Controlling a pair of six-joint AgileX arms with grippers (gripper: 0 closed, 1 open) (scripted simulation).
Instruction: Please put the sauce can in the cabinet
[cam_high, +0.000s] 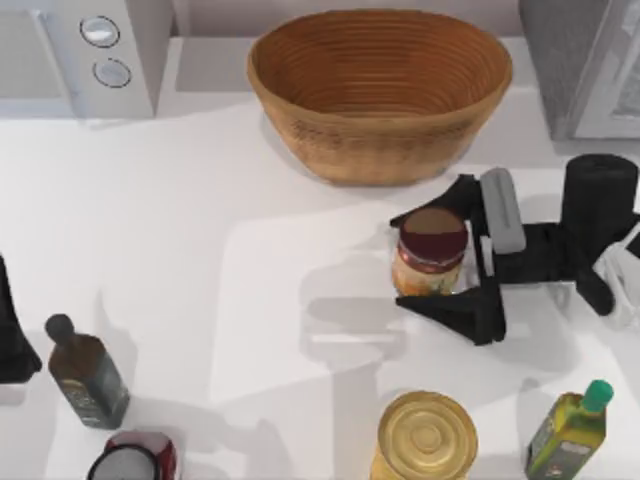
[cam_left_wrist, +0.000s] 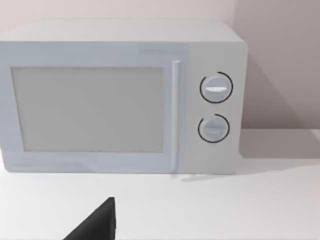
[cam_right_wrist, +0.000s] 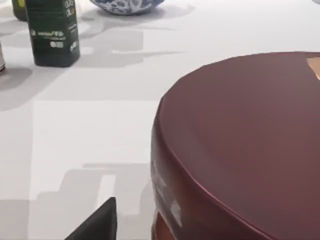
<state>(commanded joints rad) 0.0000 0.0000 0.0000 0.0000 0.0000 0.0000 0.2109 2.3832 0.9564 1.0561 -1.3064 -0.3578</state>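
The sauce can (cam_high: 432, 250), short with a maroon top and an orange-yellow label, stands upright on the table right of centre. My right gripper (cam_high: 403, 260) reaches in from the right and is open, one black finger on each side of the can. I cannot tell whether the fingers touch it. The right wrist view has the can's maroon top (cam_right_wrist: 245, 145) very close, with one fingertip (cam_right_wrist: 100, 225) beside it. The grey cabinet (cam_high: 560, 60) stands at the back right corner. My left arm (cam_high: 10, 330) is parked at the left edge, with one fingertip (cam_left_wrist: 97, 225) showing in its wrist view.
A woven basket (cam_high: 380, 90) sits at the back centre, and a white microwave (cam_high: 80, 50) with two knobs at the back left. Along the front stand a dark bottle (cam_high: 88, 380), a red can (cam_high: 135, 460), a gold-topped can (cam_high: 427, 435) and a green bottle (cam_high: 568, 430).
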